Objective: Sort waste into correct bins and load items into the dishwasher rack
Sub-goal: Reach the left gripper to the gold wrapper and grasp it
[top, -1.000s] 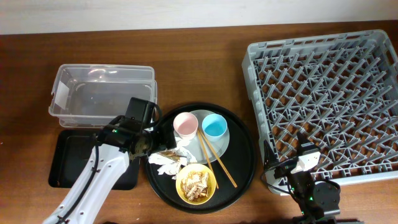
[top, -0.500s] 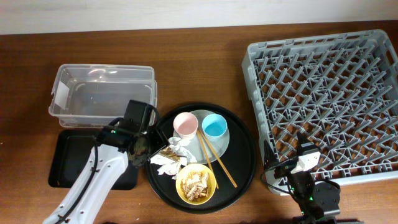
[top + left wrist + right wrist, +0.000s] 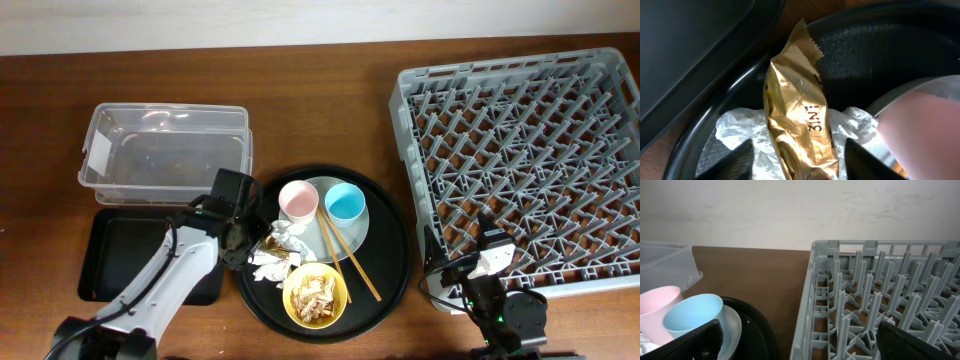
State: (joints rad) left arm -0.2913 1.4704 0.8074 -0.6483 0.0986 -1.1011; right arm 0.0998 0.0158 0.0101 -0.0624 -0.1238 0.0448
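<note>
In the left wrist view my left gripper [image 3: 800, 162] is open, its two fingers on either side of the brown-gold wrapper [image 3: 797, 115], which lies on crumpled white tissue [image 3: 737, 132]. Overhead, the left gripper [image 3: 248, 240] is at the left rim of the round black tray, by the wrapper [image 3: 272, 241] and tissue [image 3: 268, 264]. The yellow bowl [image 3: 315, 293] holds beige food scraps. The pink cup [image 3: 298, 201], blue cup [image 3: 346, 204] and chopsticks [image 3: 348, 258] rest on the grey plate [image 3: 352, 232]. My right gripper [image 3: 800, 347] is open and empty by the rack's front left corner.
The clear tub [image 3: 165, 150] stands at the left, with the shallow black tray [image 3: 115, 260] in front of it. The round black tray [image 3: 395, 245] carries the dishes. The grey dishwasher rack [image 3: 525, 160] fills the right side, and also shows in the right wrist view [image 3: 880, 300].
My left gripper has moved down at the round tray's rim, closer to the wrapper. The right arm has not moved.
</note>
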